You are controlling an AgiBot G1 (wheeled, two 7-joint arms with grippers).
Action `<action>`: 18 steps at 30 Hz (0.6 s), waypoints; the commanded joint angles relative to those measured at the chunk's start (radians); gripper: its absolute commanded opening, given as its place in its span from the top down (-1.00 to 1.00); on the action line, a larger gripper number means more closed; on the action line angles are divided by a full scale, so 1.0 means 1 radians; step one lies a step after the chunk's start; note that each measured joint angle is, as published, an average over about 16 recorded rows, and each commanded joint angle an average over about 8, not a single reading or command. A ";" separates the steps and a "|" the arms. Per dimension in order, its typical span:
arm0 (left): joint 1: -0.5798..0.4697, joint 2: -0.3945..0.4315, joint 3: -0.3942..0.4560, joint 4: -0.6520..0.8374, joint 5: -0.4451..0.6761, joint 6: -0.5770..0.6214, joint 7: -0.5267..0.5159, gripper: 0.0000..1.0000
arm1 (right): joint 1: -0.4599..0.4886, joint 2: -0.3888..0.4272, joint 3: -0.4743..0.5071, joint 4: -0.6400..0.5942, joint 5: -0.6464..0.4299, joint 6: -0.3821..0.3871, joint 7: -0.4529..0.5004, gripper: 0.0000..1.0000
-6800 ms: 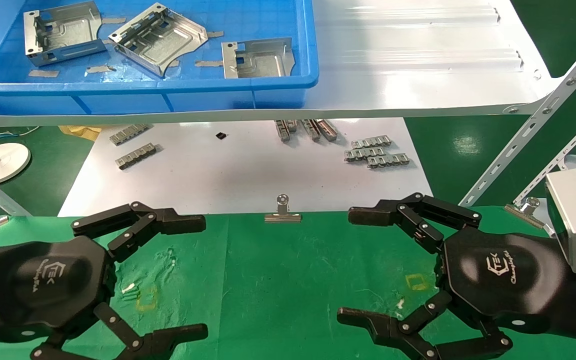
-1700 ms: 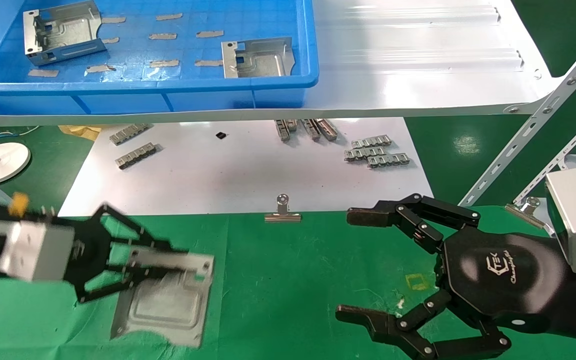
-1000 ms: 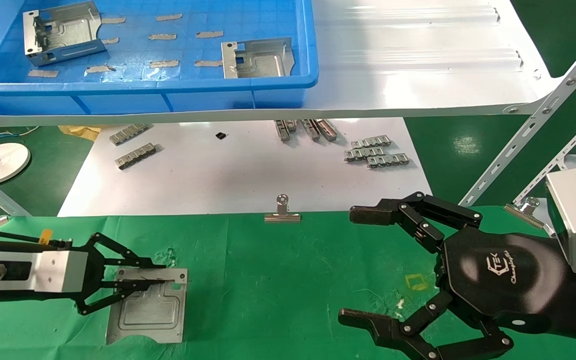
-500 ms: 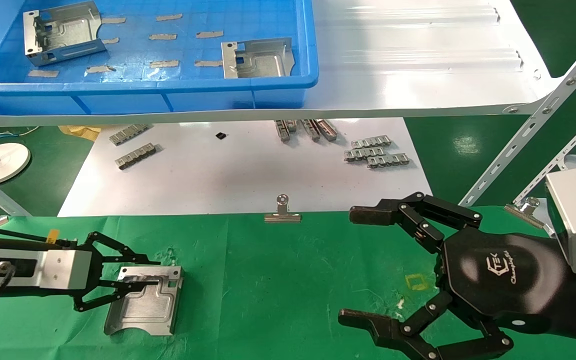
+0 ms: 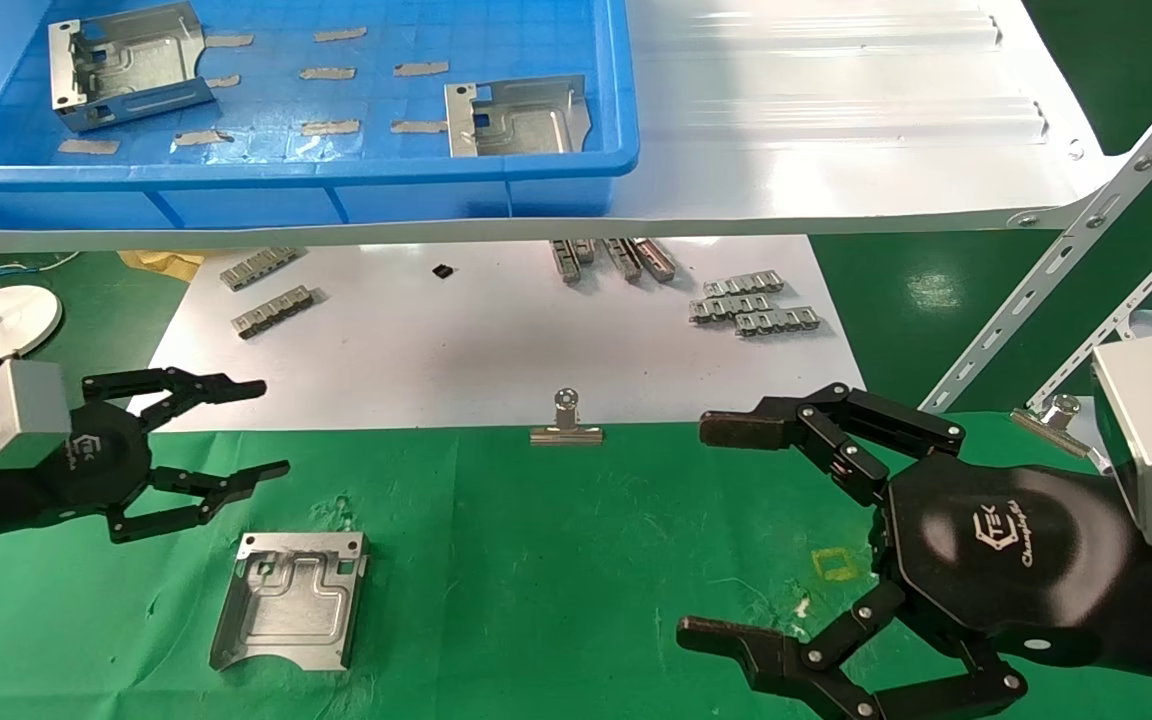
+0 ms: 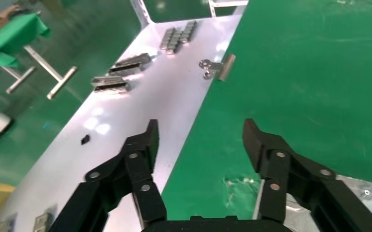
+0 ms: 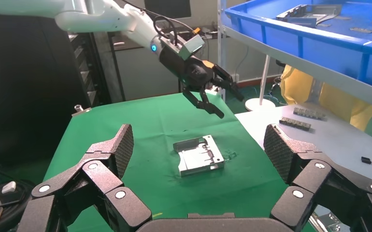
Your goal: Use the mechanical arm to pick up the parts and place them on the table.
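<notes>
One silver part (image 5: pixel 291 600) lies flat on the green table (image 5: pixel 556 560), free of both hands; it also shows in the right wrist view (image 7: pixel 198 155). My left mechanical arm gripper (image 5: pixel 266 428) hangs open and empty just behind and left of it, over the cloth's back edge. In the left wrist view that gripper (image 6: pixel 201 133) holds nothing, and a corner of the part (image 6: pixel 365 191) peeks past one finger. Two more parts (image 5: pixel 126 65) (image 5: pixel 516 115) rest in the blue tray (image 5: pixel 336 190). My right gripper (image 5: pixel 701 530) stays parked open at the right.
The tray stands on a glossy white shelf (image 5: pixel 836 150) overhanging the back. Below it a white board carries grey link strips (image 5: pixel 756 310). A binder clip (image 5: pixel 566 425) grips the cloth's back edge. Slotted metal braces (image 5: pixel 1056 270) slant at the right.
My left gripper has let go of the part, opened, and drawn back up and away toward the cloth's back edge. The part now lies alone on the cloth. The right arm has not moved.
</notes>
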 commanded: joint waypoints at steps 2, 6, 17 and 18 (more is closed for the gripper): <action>0.019 -0.013 -0.018 0.000 -0.042 0.002 -0.031 -1.00 | 0.000 0.000 0.000 0.000 0.000 0.000 0.000 -1.00; 0.015 -0.010 -0.014 -0.001 -0.032 0.002 -0.021 -1.00 | 0.000 0.000 0.000 0.000 0.000 0.000 0.000 -1.00; 0.056 -0.020 -0.062 -0.105 -0.032 -0.008 -0.097 -1.00 | 0.000 0.000 0.000 0.000 0.000 0.000 0.000 -1.00; 0.065 -0.022 -0.071 -0.123 -0.034 -0.009 -0.112 -1.00 | 0.000 0.000 0.000 0.000 0.000 0.000 0.000 -1.00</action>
